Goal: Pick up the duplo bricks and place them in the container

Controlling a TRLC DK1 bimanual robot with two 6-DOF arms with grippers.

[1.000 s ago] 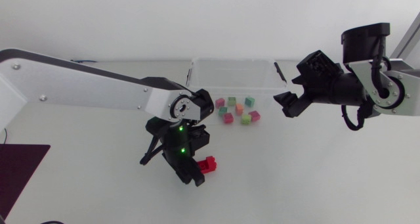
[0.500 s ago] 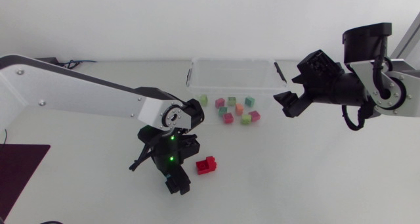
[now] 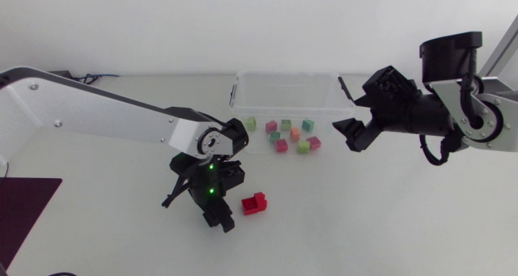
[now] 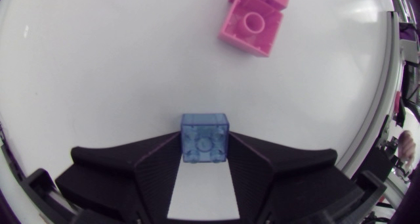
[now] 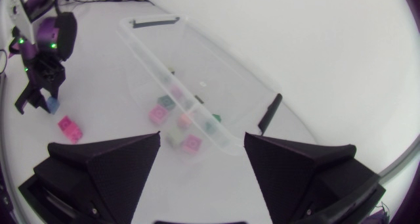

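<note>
Two robot arms work over a plain white bench [image 3: 388, 219], one coming in from each side. A dark mat [image 3: 28, 207] lies at the bench's left edge.

One clear container [image 3: 287, 94] stands at the far middle of the bench. Nine small bricks [image 3: 295, 135] lie in a loose cluster inside it, in green, pink, teal, orange and red. One larger red brick [image 3: 256, 203] sits alone, well apart from the cluster and nearer the front. One blue brick [image 4: 204, 135] makes eleven bricks in all.

The left pincer [image 4: 204, 148] points down at the bench and is pinching the blue brick, with a finger pressed to each side of it. The red brick [image 4: 254, 20] lies a little ahead of this pincer, not touching it. From above, the left pincer [image 3: 218, 218] is just left of the red brick.

The right pincer [image 3: 354, 133] hangs in the air just right of the container and the cluster. Its fingers [image 5: 105, 165] are spread wide with nothing between them.
</note>
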